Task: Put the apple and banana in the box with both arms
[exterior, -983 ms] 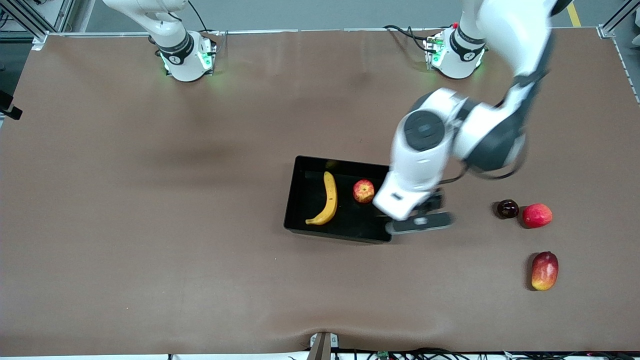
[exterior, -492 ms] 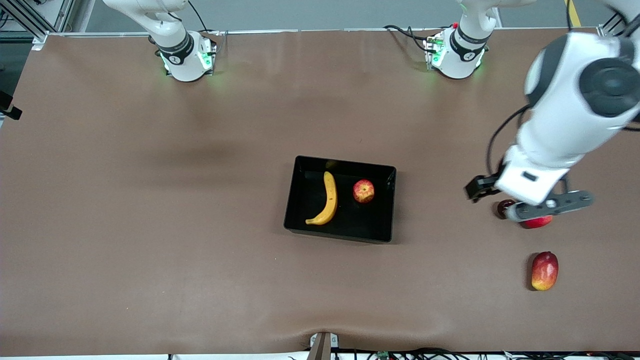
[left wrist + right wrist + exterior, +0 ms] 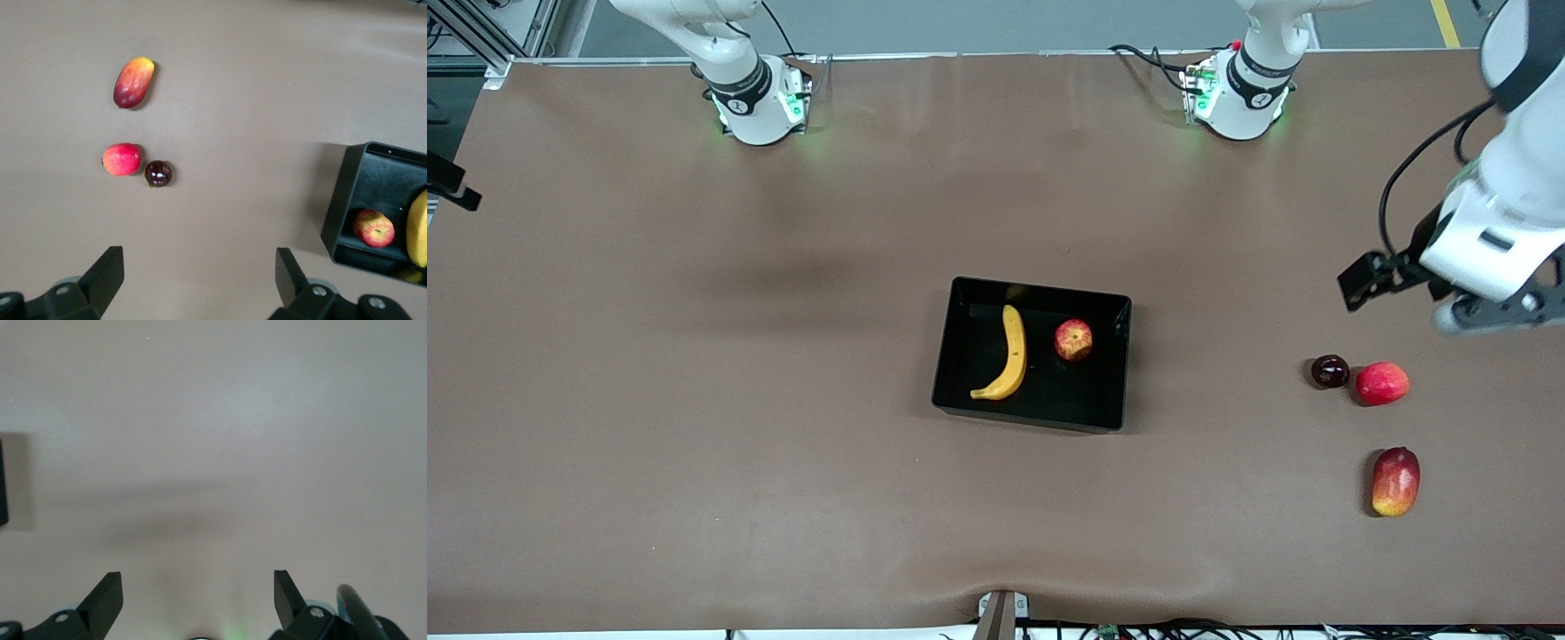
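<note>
Nearest the front camera, toward the left arm's end of the table (image 3: 694, 444): elongated red-yellow fruit (image 3: 1395, 481), lying alone. Farther from the camera than it, smooth pinkish-red fruit (image 3: 1382, 383) with a small dark round fruit (image 3: 1329, 371) just beside it, apparently touching or nearly so.

Mid-table: black box (image 3: 951, 356). Banana (image 3: 1009, 353) and apple (image 3: 1073, 340) both lie inside, side by side, not touching; banana toward the right arm's end, apple toward the left arm's end. Neither is held.

Left gripper (image 3: 200, 280) is up in the air over bare table at the left arm's end, above the spot just past the pinkish-red and dark fruits; fingers spread wide, nothing between them.

Right gripper (image 3: 198, 597) is over bare tabletop, fingers wide apart, empty. Both arms' bases show in the front view.
</note>
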You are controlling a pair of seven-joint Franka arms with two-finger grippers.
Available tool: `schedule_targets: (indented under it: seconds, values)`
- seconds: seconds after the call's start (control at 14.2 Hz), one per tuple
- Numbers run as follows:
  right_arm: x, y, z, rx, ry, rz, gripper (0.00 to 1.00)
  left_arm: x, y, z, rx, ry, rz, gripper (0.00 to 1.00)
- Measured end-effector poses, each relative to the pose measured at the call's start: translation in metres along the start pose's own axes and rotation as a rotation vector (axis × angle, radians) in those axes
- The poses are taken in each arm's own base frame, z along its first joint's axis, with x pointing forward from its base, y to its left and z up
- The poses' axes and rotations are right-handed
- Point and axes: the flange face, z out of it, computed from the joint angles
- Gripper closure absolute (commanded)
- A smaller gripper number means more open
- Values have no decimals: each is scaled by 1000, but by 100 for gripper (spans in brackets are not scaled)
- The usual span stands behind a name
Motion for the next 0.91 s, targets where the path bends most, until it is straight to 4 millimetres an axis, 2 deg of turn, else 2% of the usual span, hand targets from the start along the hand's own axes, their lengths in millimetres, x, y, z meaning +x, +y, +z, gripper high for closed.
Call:
schedule_targets:
  seconds: [0.14,0.28,0.42,0.56,0.77,0.91]
  values:
    - [0,-11,1,5,-4,-20,0,-15,-21,-6,-43,-17,-6,0]
    - [0,-13,1,5,-6,-24,0,-28,-42,-8,-49,-25,-11,0]
    - [0,-13,2,5,-7,-23,0,-41,-50,-9,-49,-30,-10,0]
    - [0,-12,2,5,-8,-22,0,-53,-47,-9,-47,-38,1,0]
    - [0,-10,2,6,-8,-18,0,-70,-28,-12,-42,-38,38,0]
    - [0,-8,2,6,-8,-14,0,-77,-23,-15,-40,-35,50,0]
